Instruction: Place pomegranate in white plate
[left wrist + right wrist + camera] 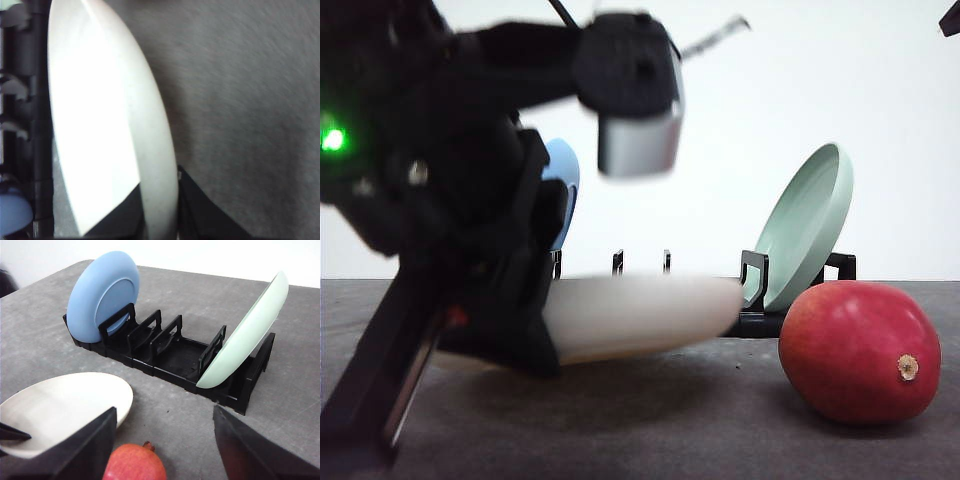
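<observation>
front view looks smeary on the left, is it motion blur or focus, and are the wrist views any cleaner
Front view: the dark left arm and matte cream-white plate are smeared, likely by motion, while the glossy red pomegranate stays sharp. Left wrist view: the plate is glared to near white and the grey table is soft. Right wrist view: crisp on the black rack.

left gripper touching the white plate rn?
Touching. Left wrist view shows the white plate rim running between the left gripper fingers; the front view has the arm at the plate's edge.
</observation>
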`<state>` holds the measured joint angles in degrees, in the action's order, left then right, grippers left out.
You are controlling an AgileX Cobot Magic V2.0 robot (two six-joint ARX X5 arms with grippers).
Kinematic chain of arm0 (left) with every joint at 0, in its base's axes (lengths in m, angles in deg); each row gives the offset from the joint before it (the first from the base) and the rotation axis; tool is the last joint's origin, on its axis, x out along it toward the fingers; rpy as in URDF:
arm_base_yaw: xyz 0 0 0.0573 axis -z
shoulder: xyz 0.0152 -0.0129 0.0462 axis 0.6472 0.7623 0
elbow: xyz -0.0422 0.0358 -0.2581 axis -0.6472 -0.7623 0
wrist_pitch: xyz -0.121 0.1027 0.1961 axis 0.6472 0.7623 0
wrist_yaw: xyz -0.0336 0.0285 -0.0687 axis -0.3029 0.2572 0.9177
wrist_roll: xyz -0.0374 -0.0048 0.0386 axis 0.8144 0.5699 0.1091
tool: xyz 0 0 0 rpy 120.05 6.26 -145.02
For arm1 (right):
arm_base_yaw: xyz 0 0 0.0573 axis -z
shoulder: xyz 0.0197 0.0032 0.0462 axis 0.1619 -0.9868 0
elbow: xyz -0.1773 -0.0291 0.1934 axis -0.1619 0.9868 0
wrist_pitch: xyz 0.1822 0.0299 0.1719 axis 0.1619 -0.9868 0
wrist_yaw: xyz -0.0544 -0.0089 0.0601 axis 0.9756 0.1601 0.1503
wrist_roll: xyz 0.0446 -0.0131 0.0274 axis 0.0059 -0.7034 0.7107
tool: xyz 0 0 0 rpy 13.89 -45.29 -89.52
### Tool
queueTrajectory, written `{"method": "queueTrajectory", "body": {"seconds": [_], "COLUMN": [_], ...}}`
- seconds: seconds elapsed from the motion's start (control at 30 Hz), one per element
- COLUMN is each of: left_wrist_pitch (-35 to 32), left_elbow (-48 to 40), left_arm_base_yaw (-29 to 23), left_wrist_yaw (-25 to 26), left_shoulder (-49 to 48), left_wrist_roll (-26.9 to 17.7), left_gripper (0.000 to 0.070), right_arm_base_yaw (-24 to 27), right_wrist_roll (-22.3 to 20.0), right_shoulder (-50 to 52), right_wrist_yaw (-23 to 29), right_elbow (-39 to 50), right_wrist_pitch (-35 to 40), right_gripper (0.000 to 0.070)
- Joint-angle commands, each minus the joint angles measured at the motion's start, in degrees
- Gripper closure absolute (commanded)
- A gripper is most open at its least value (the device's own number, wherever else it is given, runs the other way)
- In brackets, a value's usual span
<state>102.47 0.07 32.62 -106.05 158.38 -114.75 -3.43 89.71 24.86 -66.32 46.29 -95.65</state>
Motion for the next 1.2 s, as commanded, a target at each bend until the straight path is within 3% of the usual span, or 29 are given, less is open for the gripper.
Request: {"method": "queueTrajectory", "body": {"seconds": [0.0,0.1,0.13,0.23,0.33,0.43,0.53,0.73,0.83,0.97,1.17], "left_wrist_pitch": [-0.44,-0.61,-0.56,0.56,5.08,11.9,17.3,23.68,24.73,24.73,23.29], "left_elbow": [0.59,0.61,0.71,1.83,5.07,9.32,12.94,16.32,16.33,16.33,15.88], "left_arm_base_yaw": [1.02,1.64,1.89,2.54,2.52,0.95,-1.87,-12.07,-18.52,-28.26,-43.46], "left_wrist_yaw": [0.25,0.21,-0.03,-1.98,-1.54,4.22,11.71,29.69,35.84,39.97,41.27], "left_shoulder": [1.34,1.34,1.28,1.13,0.88,-0.64,-2.42,-7.49,-11.16,-16.26,-22.06], "left_wrist_roll": [-1.23,-1.2,-1.17,-0.58,5.25,12.4,17.97,25.43,28.44,31.13,34.33], "left_gripper": [0.0563,0.0355,0.0335,0.0333,0.0333,0.0329,0.0256,0.0252,0.0253,0.0253,0.0255], "right_arm_base_yaw": [-0.24,-0.24,-0.24,-0.24,-0.24,-0.24,-0.24,-0.24,-0.24,-0.24,-0.24], "right_wrist_roll": [-0.46,-0.46,-0.46,-0.46,-0.46,-0.46,-0.46,-0.48,-0.48,-0.46,-0.43], "right_shoulder": [-0.07,-0.07,-0.07,-0.07,-0.07,-0.07,-0.07,-0.07,-0.07,-0.07,-0.07], "right_wrist_yaw": [0.2,0.2,0.2,0.2,0.22,0.2,0.22,0.22,0.22,0.22,0.21], "right_elbow": [-0.83,-0.83,-0.83,-0.83,-0.83,-0.83,-0.83,-0.83,-0.83,-0.83,-0.83], "right_wrist_pitch": [0.43,0.42,0.42,0.42,0.39,0.39,0.39,0.39,0.39,0.36,-0.32], "right_gripper": [0.0313,0.0313,0.0313,0.0313,0.0313,0.0313,0.0313,0.0313,0.0313,0.0313,0.0313]}}
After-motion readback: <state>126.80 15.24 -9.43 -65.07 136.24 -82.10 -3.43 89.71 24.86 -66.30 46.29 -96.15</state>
